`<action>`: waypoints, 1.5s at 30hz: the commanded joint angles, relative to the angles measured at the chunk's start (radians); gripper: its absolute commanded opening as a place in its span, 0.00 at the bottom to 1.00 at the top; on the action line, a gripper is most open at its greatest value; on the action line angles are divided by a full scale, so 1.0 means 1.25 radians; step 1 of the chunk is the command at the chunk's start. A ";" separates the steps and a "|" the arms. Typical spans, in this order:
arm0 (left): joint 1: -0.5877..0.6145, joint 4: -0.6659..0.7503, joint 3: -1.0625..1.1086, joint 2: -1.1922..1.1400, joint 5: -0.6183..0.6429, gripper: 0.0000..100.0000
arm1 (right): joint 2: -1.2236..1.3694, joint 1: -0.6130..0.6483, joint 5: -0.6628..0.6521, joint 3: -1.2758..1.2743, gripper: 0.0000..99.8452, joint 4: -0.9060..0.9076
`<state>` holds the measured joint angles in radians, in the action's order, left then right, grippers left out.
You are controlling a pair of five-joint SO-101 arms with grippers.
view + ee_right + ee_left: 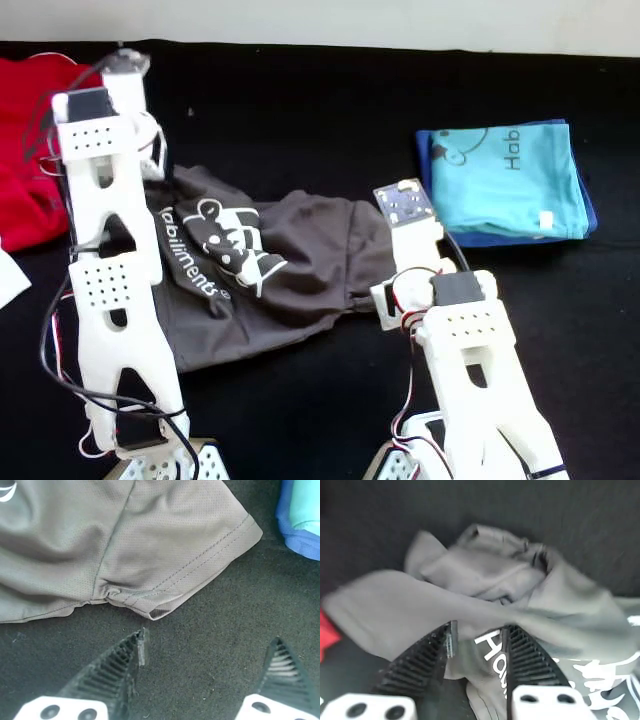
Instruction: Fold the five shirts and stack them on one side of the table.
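Observation:
A grey shirt with white print lies crumpled in the middle of the black table. My left gripper is at the shirt's far left edge. In the left wrist view the left gripper is part open above the grey shirt. My right gripper is at the shirt's near right edge. In the right wrist view the right gripper stands open over bare table, just short of the grey shirt's sleeve hem. A folded teal shirt lies on a folded blue shirt at the right.
A red shirt lies bunched at the far left edge. A white scrap shows at the left border. The blue shirt's corner lies close beside the right gripper. Both arm bases stand at the near edge.

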<state>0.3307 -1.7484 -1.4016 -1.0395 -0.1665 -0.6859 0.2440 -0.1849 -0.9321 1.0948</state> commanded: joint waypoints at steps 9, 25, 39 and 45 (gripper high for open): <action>0.026 -0.025 0.315 0.393 -0.001 0.16 | -0.007 0.002 0.011 0.007 0.35 -0.006; -0.008 0.232 1.610 1.131 -0.284 0.16 | -0.014 0.004 0.011 0.013 0.35 -0.012; -0.009 0.377 1.819 1.162 -0.282 0.21 | -0.007 0.003 0.007 0.012 0.35 -0.012; -0.053 0.298 1.800 1.156 -0.284 0.21 | -0.007 0.008 0.007 0.013 0.35 -0.013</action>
<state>0.3030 -1.3725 0.8661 0.3844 -0.5132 -0.6859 0.2440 -0.1834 -0.9321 1.0948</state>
